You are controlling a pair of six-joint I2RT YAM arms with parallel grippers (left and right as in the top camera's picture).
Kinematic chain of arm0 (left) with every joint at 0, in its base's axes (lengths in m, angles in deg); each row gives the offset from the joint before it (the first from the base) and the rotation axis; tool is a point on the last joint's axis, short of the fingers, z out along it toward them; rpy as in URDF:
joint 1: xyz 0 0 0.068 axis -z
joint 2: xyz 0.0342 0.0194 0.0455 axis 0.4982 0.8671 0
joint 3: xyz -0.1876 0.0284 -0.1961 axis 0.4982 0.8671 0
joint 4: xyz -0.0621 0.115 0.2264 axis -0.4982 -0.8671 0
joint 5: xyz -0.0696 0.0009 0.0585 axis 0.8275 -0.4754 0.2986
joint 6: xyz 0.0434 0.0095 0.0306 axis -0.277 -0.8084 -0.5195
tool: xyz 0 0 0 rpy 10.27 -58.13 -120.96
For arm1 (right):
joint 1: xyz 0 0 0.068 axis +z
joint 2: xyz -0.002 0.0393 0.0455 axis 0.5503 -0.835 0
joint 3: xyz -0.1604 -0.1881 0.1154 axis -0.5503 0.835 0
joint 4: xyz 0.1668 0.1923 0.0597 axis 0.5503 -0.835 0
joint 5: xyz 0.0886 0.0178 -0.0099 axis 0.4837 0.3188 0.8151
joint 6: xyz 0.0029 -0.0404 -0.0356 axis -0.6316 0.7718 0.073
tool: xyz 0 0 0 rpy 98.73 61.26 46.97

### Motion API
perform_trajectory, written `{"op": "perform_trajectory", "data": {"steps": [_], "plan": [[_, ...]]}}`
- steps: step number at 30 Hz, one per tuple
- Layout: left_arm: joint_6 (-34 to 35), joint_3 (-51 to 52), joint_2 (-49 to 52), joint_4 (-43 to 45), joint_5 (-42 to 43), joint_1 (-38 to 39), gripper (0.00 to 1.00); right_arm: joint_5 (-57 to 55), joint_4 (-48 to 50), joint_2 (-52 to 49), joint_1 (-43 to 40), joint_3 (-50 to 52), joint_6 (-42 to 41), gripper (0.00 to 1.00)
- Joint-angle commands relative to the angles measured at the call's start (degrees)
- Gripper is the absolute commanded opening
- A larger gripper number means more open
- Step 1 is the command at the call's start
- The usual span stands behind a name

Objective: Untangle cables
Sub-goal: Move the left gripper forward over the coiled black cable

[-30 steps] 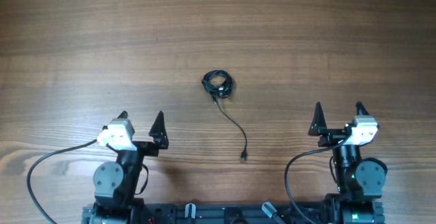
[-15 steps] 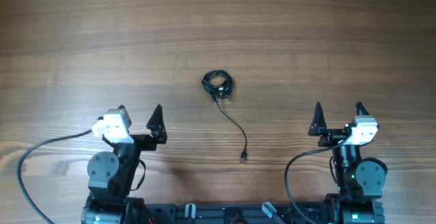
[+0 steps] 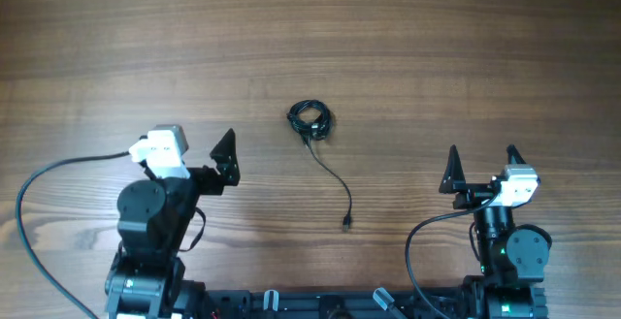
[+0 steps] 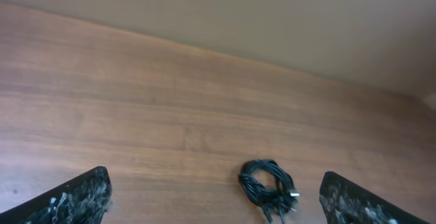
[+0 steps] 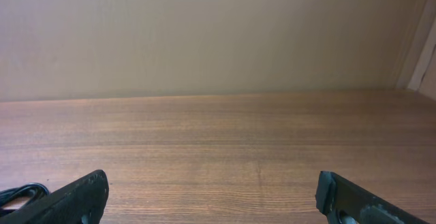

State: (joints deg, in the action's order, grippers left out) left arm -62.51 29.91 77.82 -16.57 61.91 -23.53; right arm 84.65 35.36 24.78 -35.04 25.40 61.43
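Observation:
The cables are thin black cords bunched in a small knot at the table's middle. One loose tail curves down to a small plug end. My left gripper is open and empty, to the left of the knot and a little nearer the front edge, well apart from it. In the left wrist view the knot lies ahead between the open fingers, nearer the right one. My right gripper is open and empty at the front right. A bit of cable shows at the right wrist view's lower left.
The wooden table is bare apart from the cables. Thick black arm wires loop at the front left and front right. A beige wall stands behind the table's far edge.
My left arm has swung up and turned slightly toward the knot, with its wire loop spreading left. The right arm and the cables have not moved.

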Motion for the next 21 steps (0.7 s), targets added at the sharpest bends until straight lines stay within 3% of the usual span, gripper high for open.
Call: {"op": "perform_trajectory", "data": {"steps": [1,15,21], "plan": [[4.0,-2.4,3.4,0.0,2.1,-0.2,1.0,0.1,0.2,0.7,0.3,0.2,0.7,1.0],[3.6,-20.6,18.8,-15.9,2.4,-0.2,1.0,0.1,0.2,0.7,0.3,0.2,0.7,1.0],[3.7,-23.4,23.5,-17.9,8.9,-0.2,1.0,0.1,0.2,0.7,0.3,0.2,0.7,1.0]]}}
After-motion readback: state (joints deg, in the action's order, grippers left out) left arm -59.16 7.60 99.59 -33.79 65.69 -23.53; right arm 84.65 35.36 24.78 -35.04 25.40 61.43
